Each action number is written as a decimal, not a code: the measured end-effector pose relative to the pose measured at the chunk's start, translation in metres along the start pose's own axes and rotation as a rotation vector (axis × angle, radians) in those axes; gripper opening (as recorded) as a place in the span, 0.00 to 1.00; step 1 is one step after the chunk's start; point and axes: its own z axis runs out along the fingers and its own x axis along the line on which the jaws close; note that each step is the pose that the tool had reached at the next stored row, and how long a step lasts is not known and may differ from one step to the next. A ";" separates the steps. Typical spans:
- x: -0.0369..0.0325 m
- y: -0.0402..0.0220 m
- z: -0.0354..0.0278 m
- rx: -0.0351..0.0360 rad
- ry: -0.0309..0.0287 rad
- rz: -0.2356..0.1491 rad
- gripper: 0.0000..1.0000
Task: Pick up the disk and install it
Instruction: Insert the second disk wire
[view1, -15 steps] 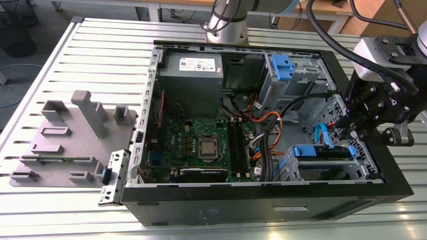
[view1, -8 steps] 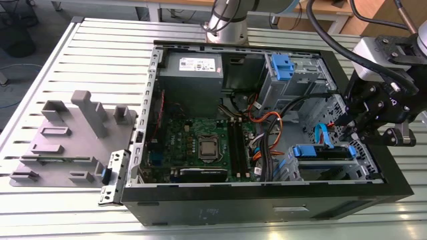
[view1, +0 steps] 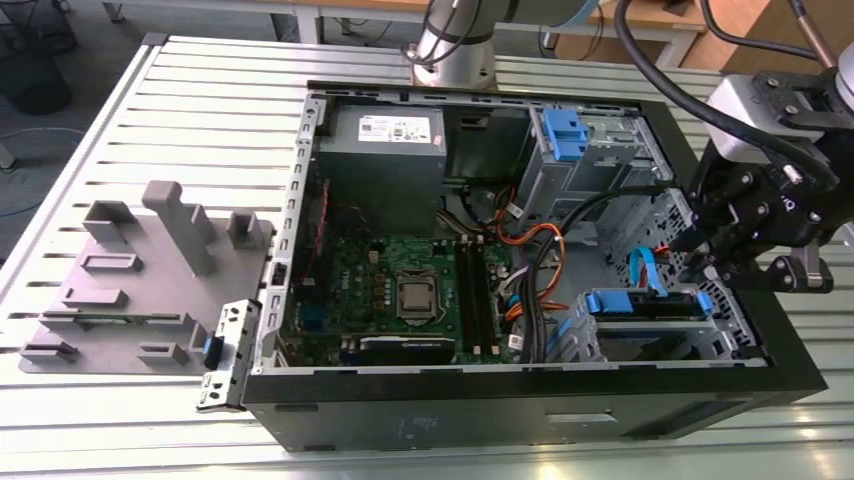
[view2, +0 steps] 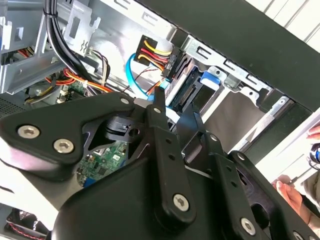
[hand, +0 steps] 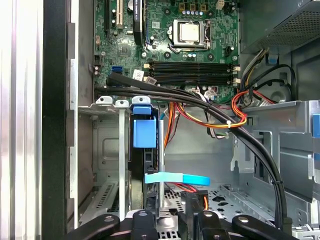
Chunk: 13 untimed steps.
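Cabling crowds the open computer case, which lies on a slatted metal table. In the first wrist view a thick bundle of black cables crosses over the drive bay and orange wires loop beside it. A flat blue ribbon cable lies across the gap just ahead of the claw. In the second wrist view a power plug with red, yellow and black wires hangs near the bay, and a person's hand shows past the case wall.

In the exterior view the power-supply box sits at eleven o'clock inside the case and the motherboard at about eight. A grey holder block stands outside the case at nine o'clock.

The disk sits in the drive bay at five o'clock of the case, its blue rail tab showing in both wrist views.

The arm rises from twelve o'clock, and its wrist hangs over the case's three o'clock wall, tilted inward toward the bay. The gripper has its fingers spread apart, clamped on nothing, near the disk's end and the ribbon cable. Whether they touch either, I cannot tell.
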 end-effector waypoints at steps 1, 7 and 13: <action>0.0000 -0.0010 0.0000 0.0000 0.0001 0.000 0.37; -0.0034 -0.0075 0.0009 0.0000 0.0001 0.000 0.37; -0.0071 -0.0101 0.0030 0.0000 -0.0001 0.000 0.37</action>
